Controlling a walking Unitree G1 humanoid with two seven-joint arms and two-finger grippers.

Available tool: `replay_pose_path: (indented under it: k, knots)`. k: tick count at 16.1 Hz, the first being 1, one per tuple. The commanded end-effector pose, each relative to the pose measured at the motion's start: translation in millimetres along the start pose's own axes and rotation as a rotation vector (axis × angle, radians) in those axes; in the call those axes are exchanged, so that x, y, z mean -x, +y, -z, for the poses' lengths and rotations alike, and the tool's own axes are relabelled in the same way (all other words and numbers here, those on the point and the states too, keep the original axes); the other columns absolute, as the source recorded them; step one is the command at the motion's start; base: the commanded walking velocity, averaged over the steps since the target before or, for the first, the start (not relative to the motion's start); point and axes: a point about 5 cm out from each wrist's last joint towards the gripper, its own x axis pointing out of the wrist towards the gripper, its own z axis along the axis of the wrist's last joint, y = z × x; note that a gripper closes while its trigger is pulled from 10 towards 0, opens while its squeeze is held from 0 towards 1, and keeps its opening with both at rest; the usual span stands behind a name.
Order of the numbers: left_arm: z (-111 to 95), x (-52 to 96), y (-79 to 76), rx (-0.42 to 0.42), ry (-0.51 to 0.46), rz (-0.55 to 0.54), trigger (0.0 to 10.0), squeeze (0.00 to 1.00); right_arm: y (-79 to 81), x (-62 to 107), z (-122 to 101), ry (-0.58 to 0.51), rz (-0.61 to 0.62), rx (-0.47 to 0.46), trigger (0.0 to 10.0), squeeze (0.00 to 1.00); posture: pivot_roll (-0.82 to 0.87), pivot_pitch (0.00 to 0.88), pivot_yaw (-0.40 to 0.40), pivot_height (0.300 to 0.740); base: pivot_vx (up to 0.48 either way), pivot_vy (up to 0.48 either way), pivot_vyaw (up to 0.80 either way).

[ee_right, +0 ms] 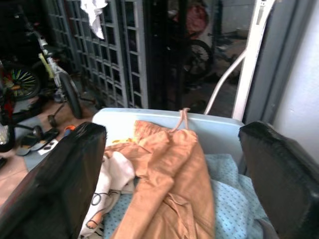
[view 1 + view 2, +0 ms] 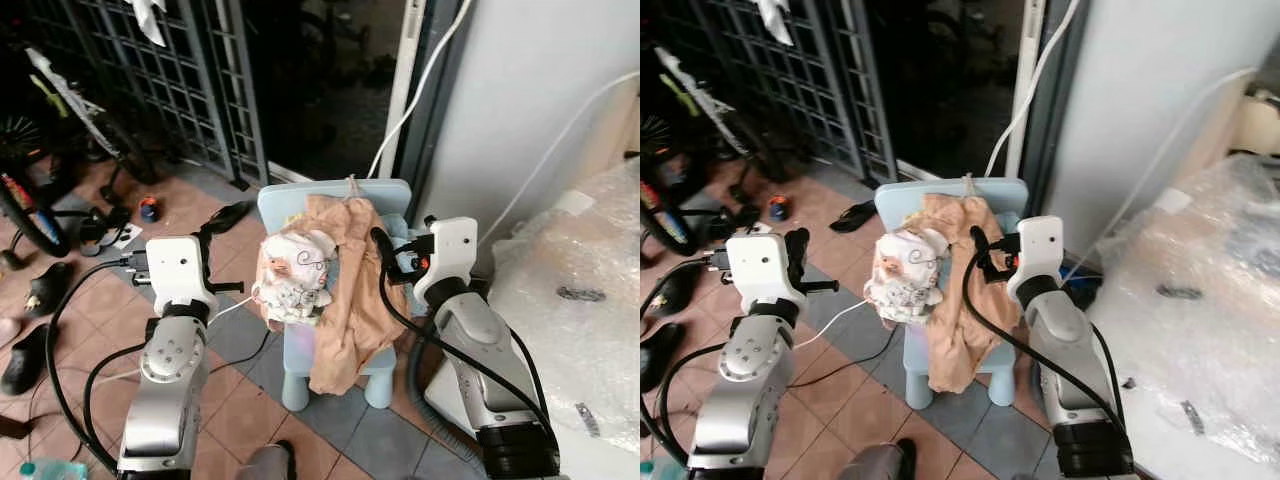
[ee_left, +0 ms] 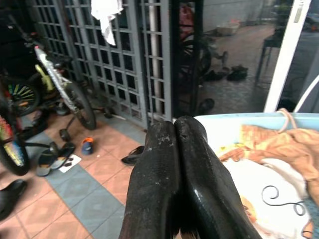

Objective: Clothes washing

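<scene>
A small light blue plastic chair [image 2: 330, 192] stands on the tiled floor, piled with clothes. Tan trousers [image 2: 350, 290] hang over its front edge. A white patterned garment [image 2: 295, 272] is bunched at the left, and a pale blue dotted cloth [image 1: 227, 174] lies underneath. My left gripper [image 3: 175, 123] is shut with nothing in it, held just left of the chair near the white garment. My right gripper [image 1: 172, 132] is wide open, facing the pile from the chair's right side, with the tan trousers between its fingers [image 1: 60, 179] but untouched.
A metal grille gate [image 2: 190, 80] and a dark doorway are behind the chair. A bicycle [image 2: 70, 100] and several shoes [image 2: 45, 285] are at the left, with a slipper [image 2: 850, 215] near the chair. A white wall [image 2: 540, 100] and a bubble-wrapped bulk [image 2: 590, 290] close the right side.
</scene>
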Motion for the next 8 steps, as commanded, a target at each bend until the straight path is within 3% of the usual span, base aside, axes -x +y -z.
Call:
replay_pose_path:
  k: [1, 5, 8]
  knots:
    - [5, 2.5, 3.1, -0.001, 0.023, 0.0, 10.0, 0.0, -12.7, 4.3, 1, 0.002, 0.074, 0.016, 10.0, 0.0, 0.02, 0.01, 0.051, 0.74, 0.0, 0.0, 0.79]
    - [11, 9.9, 11.4, -0.045, 0.006, 0.03, 10.0, 0.0, -23.1, 15.9, 7, 0.013, 0.137, 0.023, 10.0, 0.0, 0.01, 0.013, 0.062, 0.74, 0.0, 0.0, 0.69]
    - [9, 8.0, 15.4, -0.094, -0.019, 0.037, 10.0, 0.0, -30.8, 15.9, 5, 0.023, 0.204, 0.065, 10.0, 0.0, 0.03, 0.044, 0.081, 0.74, 0.0, 0.0, 0.0]
